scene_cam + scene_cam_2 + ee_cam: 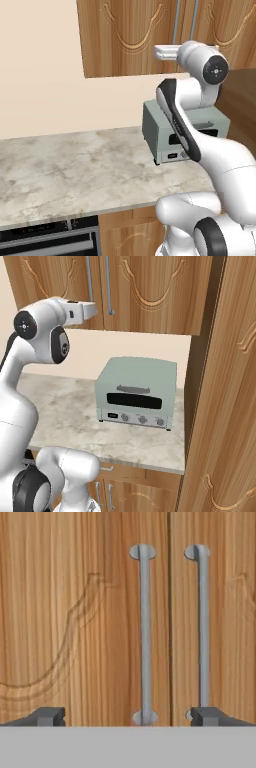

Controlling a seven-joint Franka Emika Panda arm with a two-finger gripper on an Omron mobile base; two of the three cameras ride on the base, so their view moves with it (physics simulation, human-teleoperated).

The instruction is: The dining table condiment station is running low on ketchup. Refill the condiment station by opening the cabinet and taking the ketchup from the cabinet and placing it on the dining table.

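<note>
tool (128,716) wide open, cabinet (90,612) doors closed

Cream wall (40,65), marbled stone counter (65,170), pale green toaster oven (136,392)

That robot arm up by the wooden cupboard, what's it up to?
The white arm has raised its hand to the upper cabinet, whose two doors are shut. The hand is open and faces the two silver bar handles; the left handle sits between its fingertips, not yet gripped. Below, a pale green toaster oven stands on the stone counter. It looks set to pull a door open.
</note>
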